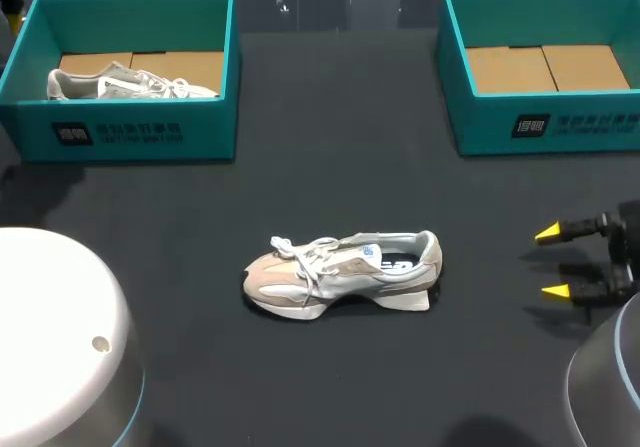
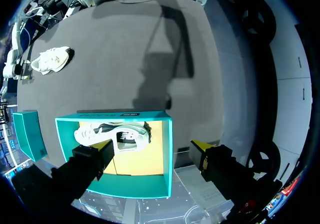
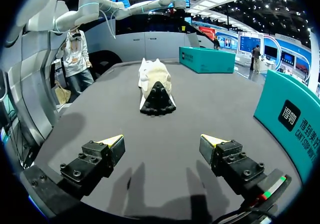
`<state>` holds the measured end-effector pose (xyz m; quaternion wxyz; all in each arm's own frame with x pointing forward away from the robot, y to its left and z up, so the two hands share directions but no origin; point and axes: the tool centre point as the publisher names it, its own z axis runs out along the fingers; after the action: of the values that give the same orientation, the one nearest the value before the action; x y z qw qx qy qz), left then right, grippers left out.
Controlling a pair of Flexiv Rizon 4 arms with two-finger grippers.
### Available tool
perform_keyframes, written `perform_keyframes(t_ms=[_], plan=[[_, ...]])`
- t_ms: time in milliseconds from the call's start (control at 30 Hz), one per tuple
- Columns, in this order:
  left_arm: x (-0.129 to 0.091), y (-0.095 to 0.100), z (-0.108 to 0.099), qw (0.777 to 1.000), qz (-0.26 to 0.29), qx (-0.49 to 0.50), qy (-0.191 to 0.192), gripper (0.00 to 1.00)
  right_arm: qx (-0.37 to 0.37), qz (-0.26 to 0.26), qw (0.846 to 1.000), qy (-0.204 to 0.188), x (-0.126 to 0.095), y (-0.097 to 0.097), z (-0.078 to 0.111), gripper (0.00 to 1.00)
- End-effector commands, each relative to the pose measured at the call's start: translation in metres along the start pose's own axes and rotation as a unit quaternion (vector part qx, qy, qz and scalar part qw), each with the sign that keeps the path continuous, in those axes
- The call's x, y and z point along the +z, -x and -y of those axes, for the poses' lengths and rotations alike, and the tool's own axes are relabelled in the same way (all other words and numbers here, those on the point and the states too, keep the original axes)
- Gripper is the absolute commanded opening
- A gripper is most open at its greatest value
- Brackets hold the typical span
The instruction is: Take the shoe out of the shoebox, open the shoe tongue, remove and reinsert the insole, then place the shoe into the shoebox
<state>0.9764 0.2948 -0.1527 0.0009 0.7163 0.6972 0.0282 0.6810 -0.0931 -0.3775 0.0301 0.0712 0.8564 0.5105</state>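
My right claw [image 1: 552, 262] spread, tips apart, empty, over table [image 1: 330, 167] at right side. My left claw [image 2: 152, 146] spread too, above left shoebox [image 1: 130, 132]. Two shoeboxes: left shoebox, right shoebox [image 1: 540, 127]. Two shoes: boxed shoe [image 1: 125, 84] in left shoebox; loose shoe [image 1: 340, 272] mid-table, sole down, long axis left-right, toe left, heel toward right claw.

Head cam: high behind, looking down on black bench [image 1: 330, 147]. Left wrist cam: well above teal cardboard shoebox [image 2: 169, 149], facing down. Right wrist cam: low over bench, facing grey-white sneaker [image 3: 156, 86] heel-on. All three share that sneaker.
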Motion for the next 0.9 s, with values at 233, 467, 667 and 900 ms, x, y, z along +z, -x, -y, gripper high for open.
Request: perform_keyframes(t_ms=[233,467,667,900], plan=[[0.0,0.0,0.001,1.0,-0.001,0.0,0.001,1.0,-0.006,-0.001,1.0,0.004,0.007,0.001,-0.002,1.0],[0.0,0.0,0.001,1.0,-0.001,0.0,0.001,1.0,-0.007,0.002,1.0,0.007,0.024,0.003,-0.008,1.0],[0.0,0.0,0.001,1.0,-0.001,0.0,0.001,1.0,-0.002,0.004,1.0,0.011,0.038,0.005,-0.014,1.0],[0.0,0.0,0.001,1.0,-0.001,0.0,0.001,1.0,0.005,0.01,1.0,0.019,0.056,0.0,-0.024,1.0]])
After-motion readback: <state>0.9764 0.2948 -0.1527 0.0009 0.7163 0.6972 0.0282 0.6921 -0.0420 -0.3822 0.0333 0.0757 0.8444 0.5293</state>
